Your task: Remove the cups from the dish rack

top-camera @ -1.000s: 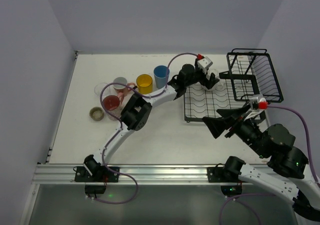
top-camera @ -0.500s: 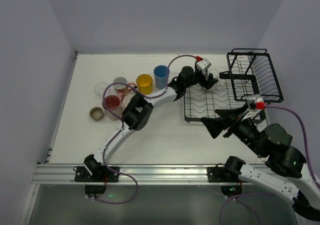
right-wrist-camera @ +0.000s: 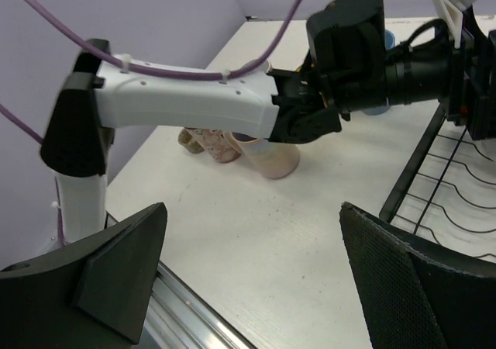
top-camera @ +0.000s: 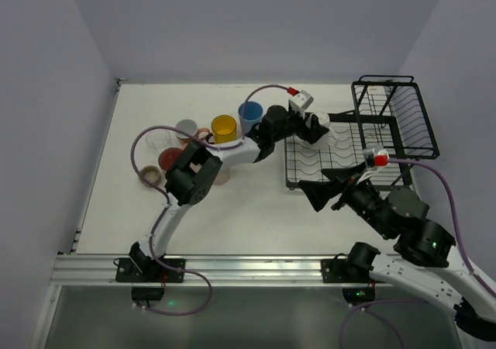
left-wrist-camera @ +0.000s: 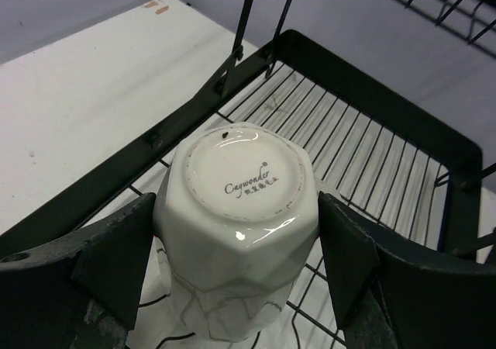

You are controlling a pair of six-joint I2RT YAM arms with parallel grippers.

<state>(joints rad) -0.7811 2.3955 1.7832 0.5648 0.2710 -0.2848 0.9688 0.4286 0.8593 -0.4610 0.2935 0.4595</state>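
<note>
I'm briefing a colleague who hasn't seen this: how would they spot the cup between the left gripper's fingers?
Find the black wire dish rack on the table's right. At its far left corner the left gripper holds a cup upside down. Unlike the coloured cups nearby, it is white, faceted, dark-veined, with script on its base.

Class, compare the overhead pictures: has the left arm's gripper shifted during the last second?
Yes. The left gripper, holding the white cup, has moved left over the dish rack, toward its left edge and the blue cup.
</note>
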